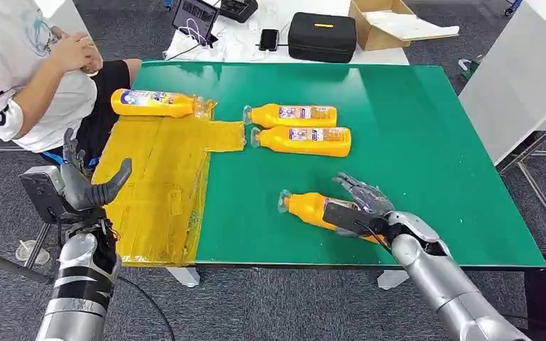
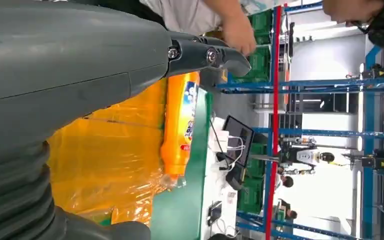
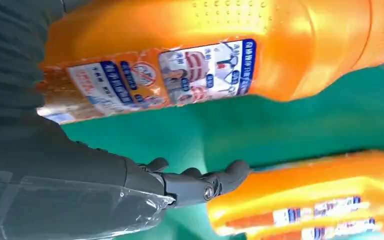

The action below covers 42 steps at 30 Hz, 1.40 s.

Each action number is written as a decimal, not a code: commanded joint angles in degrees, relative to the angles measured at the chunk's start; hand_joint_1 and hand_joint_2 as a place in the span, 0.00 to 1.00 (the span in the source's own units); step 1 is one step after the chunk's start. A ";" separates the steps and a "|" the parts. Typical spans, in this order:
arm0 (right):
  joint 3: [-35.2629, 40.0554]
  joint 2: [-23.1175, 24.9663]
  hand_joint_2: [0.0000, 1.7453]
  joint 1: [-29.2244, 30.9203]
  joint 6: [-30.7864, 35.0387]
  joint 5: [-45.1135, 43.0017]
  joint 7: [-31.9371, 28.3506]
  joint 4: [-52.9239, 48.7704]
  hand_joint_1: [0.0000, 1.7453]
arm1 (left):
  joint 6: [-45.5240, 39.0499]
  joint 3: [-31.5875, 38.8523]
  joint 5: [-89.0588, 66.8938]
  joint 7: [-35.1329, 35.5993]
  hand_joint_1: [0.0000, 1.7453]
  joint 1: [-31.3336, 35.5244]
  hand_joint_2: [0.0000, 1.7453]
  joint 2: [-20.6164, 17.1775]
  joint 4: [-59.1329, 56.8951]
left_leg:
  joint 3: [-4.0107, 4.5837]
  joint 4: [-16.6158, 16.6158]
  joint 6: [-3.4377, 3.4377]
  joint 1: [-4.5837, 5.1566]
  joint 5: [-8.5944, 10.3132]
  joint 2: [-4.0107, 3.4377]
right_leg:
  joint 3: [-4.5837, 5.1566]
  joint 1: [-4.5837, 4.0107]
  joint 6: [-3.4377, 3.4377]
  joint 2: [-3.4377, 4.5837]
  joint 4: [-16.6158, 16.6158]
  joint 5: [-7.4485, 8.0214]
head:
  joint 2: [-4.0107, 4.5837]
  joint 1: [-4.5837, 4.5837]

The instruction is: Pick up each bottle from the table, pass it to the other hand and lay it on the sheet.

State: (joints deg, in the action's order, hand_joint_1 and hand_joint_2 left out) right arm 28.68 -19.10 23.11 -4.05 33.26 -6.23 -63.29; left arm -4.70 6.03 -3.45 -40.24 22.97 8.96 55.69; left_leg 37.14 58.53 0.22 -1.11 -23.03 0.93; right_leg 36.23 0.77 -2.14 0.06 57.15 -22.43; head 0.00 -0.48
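Four orange bottles lie on their sides. One bottle [image 1: 153, 103] [image 2: 180, 125] rests at the far edge of the yellow sheet [image 1: 156, 177] [image 2: 110, 165]. Two more [image 1: 291, 115] [image 1: 302, 140] lie side by side mid-table. My right hand [image 1: 361, 204] lies over the body of the near bottle [image 1: 306, 207] [image 3: 205, 50], fingers apart around it; the bottle still lies on the green table [image 1: 426, 156]. The right wrist view has a finger [image 3: 200, 182] stretched toward the pair of bottles [image 3: 310, 200]. My left hand [image 1: 85, 186] is raised beside the sheet's left edge, fingers spread and holding nothing.
A person in a white shirt [image 1: 14, 78] sits at the table's far left corner, close to the sheet. Behind the table stand a black case [image 1: 321, 35], a tablet [image 1: 195, 18] and a cardboard box [image 1: 384, 25]. A white cabinet [image 1: 519, 78] stands on the right.
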 commanded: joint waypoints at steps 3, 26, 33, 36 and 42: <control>1.10 -1.48 1.00 -0.85 -3.80 0.85 2.11 -2.82 0.00 | 1.16 -0.76 -0.38 0.24 0.00 1.06 1.00 -0.58 -5.28 | -0.23 -0.03 -0.05 0.01 -0.08 -0.09 | -0.20 -0.02 0.08 0.02 -0.03 -0.07 | 0.00 0.00; 5.03 -5.23 1.00 -1.45 -8.13 1.01 3.46 -0.85 0.00 | 2.29 -1.51 -1.01 0.24 0.00 2.78 1.00 -0.42 -10.16 | -0.27 -0.03 -0.08 0.02 -0.09 -0.06 | -0.26 -0.02 0.08 -0.04 -0.06 -0.08 | 0.00 0.00; 6.03 -7.64 1.00 -1.43 -11.47 -0.91 3.95 -1.89 1.00 | 2.77 -1.69 -1.19 0.24 0.00 3.10 1.00 -0.12 -11.19 | -0.16 -0.01 -0.07 0.02 -0.06 0.00 | -0.17 -0.01 0.06 -0.07 -0.03 -0.07 | 0.00 0.00; 6.05 -7.92 1.00 -1.57 -11.75 -1.37 3.77 -2.04 1.00 | 2.92 -1.68 -1.10 0.24 0.00 3.14 1.00 -0.02 -11.44 | -0.21 -0.01 -0.07 0.02 -0.07 0.00 | -0.22 -0.01 0.08 -0.07 -0.04 -0.07 | 0.00 0.00; 6.05 -8.52 1.00 -2.23 -11.74 -1.70 3.67 -2.82 1.00 | 3.05 -1.61 -1.01 0.24 0.00 3.18 1.00 0.05 -11.83 | -0.12 -0.02 -0.05 0.02 -0.03 0.02 | -0.13 -0.01 0.06 -0.07 -0.04 -0.04 | 0.00 0.00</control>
State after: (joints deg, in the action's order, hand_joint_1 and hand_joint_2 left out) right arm 31.63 -25.26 20.80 -14.95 32.28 -2.60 -66.49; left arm -2.14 5.01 -4.61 -40.22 23.33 9.09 49.05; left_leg 37.15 58.53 0.21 -1.11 -23.04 0.96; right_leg 36.24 0.77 -2.14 0.05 57.13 -22.43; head 0.00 -0.48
